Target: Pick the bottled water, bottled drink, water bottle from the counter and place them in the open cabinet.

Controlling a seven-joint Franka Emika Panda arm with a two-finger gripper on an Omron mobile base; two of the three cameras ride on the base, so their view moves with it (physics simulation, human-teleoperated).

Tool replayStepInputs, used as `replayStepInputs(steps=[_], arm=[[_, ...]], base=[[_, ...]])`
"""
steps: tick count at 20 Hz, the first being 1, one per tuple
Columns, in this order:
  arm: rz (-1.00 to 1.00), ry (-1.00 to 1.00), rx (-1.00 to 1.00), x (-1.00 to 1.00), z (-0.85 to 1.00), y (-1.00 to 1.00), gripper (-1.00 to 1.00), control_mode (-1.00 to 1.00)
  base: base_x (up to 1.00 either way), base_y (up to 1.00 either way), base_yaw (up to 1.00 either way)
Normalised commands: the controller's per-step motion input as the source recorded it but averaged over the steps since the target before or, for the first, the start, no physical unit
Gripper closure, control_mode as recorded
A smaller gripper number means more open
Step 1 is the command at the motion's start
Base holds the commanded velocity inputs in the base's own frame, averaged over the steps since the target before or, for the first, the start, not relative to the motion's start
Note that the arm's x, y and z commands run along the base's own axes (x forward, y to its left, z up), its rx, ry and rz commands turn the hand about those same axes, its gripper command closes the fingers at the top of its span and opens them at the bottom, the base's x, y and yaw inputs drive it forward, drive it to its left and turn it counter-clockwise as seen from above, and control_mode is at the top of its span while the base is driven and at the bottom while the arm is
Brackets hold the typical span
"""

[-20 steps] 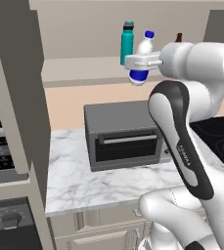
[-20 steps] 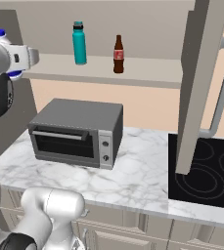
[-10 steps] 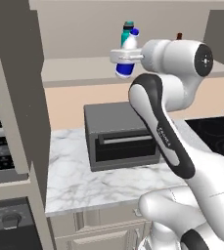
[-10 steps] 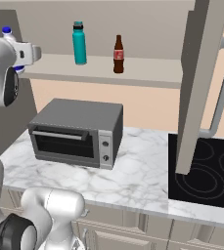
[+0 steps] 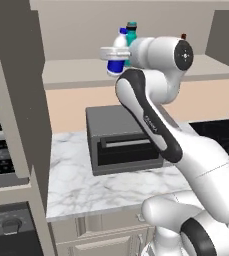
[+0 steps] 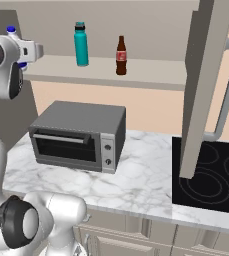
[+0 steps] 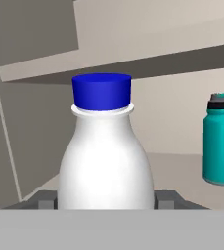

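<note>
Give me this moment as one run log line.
hand: shut on bottled water, at open cabinet shelf | water bottle, bottled drink: upright on shelf | remaining: set bottled water down

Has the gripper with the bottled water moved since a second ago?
Yes. In the left base view the gripper holding the bottled water has swung left, across the water bottle standing on the open cabinet shelf.

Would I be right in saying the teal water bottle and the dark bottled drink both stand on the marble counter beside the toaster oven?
Not quite: the water bottle and the bottled drink both stand on the shelf of the open cabinet, above the toaster oven, not on the marble counter. The right base view shows it.
</note>
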Motion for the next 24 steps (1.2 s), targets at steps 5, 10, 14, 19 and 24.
replayStepInputs(steps=[5,10,14,19,24], arm=[[0.00,0.01,0.00,0.46,-0.02,0.18,1.00,-1.00],[0.00,0.00,0.00,0.41,-0.13,0.14,1.00,-1.00],[0.00,0.00,0.00,0.37,-0.13,0.10,1.00,-1.00],[0.00,0.00,0.00,0.39,-0.11,0.12,1.00,-1.00],[0.00,0.00,0.00,0.38,-0.12,0.14,1.00,-1.00]], base=[[0.00,0.00,0.00],[0.00,0.00,0.00],[0.00,0.00,0.00],[0.00,0.00,0.00],[0.00,0.00,0.00]])
